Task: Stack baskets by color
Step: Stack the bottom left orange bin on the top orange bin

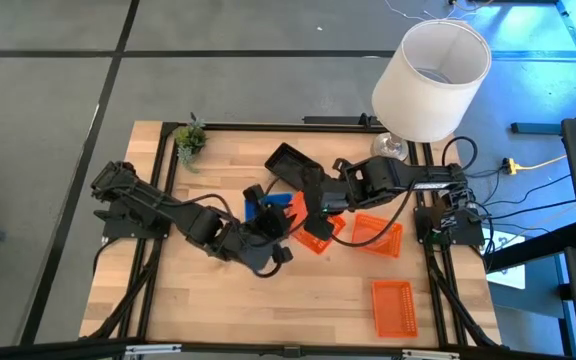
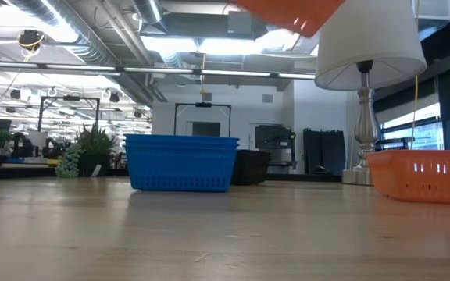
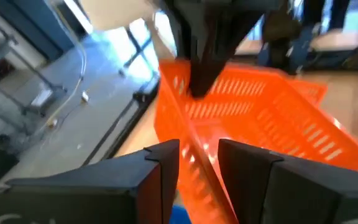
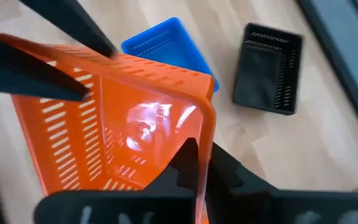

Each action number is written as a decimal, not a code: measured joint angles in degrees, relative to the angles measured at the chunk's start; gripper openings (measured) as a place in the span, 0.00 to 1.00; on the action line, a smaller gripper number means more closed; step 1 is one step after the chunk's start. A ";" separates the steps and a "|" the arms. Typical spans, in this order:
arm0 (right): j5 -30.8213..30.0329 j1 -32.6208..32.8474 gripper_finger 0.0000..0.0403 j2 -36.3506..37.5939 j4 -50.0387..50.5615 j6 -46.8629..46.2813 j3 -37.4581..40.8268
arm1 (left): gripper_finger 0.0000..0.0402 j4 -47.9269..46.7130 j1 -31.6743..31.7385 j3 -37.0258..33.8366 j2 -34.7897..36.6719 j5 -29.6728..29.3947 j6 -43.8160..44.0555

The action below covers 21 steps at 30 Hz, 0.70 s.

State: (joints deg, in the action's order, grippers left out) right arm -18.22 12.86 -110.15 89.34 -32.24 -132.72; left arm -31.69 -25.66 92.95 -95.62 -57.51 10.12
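The right gripper pinches the orange basket by its rim (light, stiff lattice, so rim grabs work), left gripper fingers partly open.

Pale blond wood grain on the table, framed in black. Bright orange with slotted lattice walls on the lifted basket, glossy where light strikes its floor. Same orange, same slot pattern, on the basket near the lamp side and on the basket at the near edge. Vivid blue with fine mesh walls on the blue baskets. Black with thin pale slits on the black basket. Plain white on the lampshade. Green, speckled leaves on the small plant. Matte black on both arms and on the right pincer. Grey on the floor around.
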 joint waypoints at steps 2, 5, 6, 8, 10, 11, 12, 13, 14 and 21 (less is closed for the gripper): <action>0.55 0.08 0.01 0.46 0.08 0.15 -0.03 | 0.26 2.53 -1.59 0.02 0.63 -2.70 -3.55; 0.99 0.38 0.01 1.14 0.86 1.14 -0.03 | 0.26 6.89 -4.59 0.09 2.22 -8.80 -10.83; 0.99 0.46 0.01 1.46 0.79 1.27 -0.03 | 0.26 8.71 -5.19 0.23 2.49 -10.40 -13.39; 1.93 0.56 0.01 2.02 0.69 1.60 -0.03 | 0.26 8.90 -7.30 0.04 3.41 -13.30 -17.35; 3.90 0.59 0.01 2.51 0.69 3.00 -0.03 | 0.26 9.30 -8.29 0.08 3.88 -14.07 -19.15; 5.66 0.59 0.01 2.74 0.66 4.06 -0.03 | 0.26 9.40 -8.66 0.13 3.95 -14.12 -19.55; 7.60 0.64 0.01 2.95 0.68 4.48 -0.03 | 0.26 9.24 -9.22 0.12 3.96 -14.49 -19.66; 9.23 0.80 0.01 3.08 0.66 4.78 -0.03 | 0.26 8.89 -10.07 0.02 4.21 -15.41 -19.67; 10.42 0.88 0.01 3.15 0.68 5.44 -0.03 | 0.26 8.28 -10.94 -0.06 4.61 -16.70 -19.62; 17.42 1.43 0.01 3.52 0.66 5.73 -0.01 | 0.26 7.49 -14.23 -0.01 4.82 -22.26 -19.70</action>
State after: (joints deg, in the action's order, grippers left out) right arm -0.81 14.29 -106.64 90.00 -26.51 -132.73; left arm -24.20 -39.89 92.95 -90.80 -79.76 -9.58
